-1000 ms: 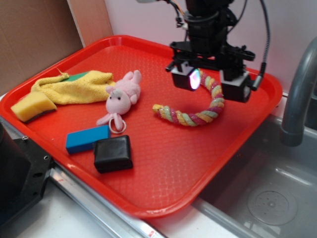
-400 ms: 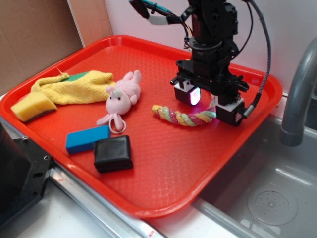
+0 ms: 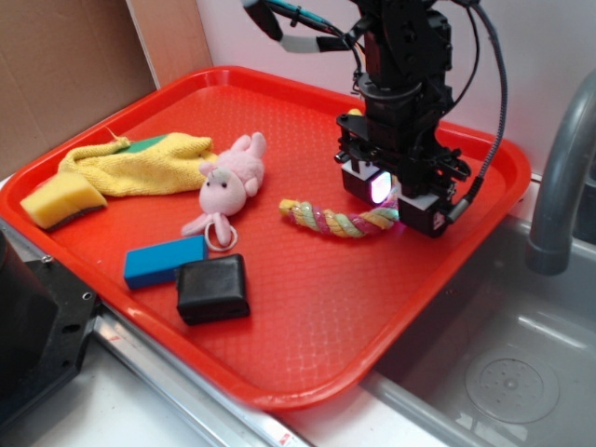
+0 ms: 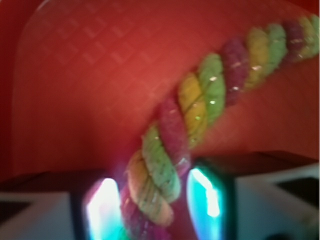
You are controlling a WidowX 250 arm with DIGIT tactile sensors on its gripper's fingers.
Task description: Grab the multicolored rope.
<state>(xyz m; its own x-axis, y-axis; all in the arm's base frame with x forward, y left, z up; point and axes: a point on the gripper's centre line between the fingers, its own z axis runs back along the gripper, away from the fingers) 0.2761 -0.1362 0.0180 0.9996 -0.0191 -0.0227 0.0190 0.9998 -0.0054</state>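
The multicolored rope (image 3: 335, 222), twisted from yellow, pink, green and white strands, lies curved on the red tray (image 3: 307, 317) right of centre. My gripper (image 3: 399, 207) is down at the rope's right end, one finger on each side of it. In the wrist view the rope (image 4: 200, 100) runs from the upper right down between the two glowing pads (image 4: 102, 210), which are close to its sides; my gripper (image 4: 155, 210) is still closing on it. The rope's far end is hidden behind the fingers in the exterior view.
A pink plush (image 3: 228, 182), yellow towel (image 3: 140, 163), yellow sponge (image 3: 56, 205), blue block (image 3: 165, 261) and black block (image 3: 213, 289) lie on the tray's left half. A metal sink (image 3: 503, 372) and grey faucet (image 3: 559, 186) sit to the right.
The gripper came down from above the rope onto the tray and its fingers narrowed from wide apart to about half open, still closing around the rope. The rope's free end shifted slightly left.
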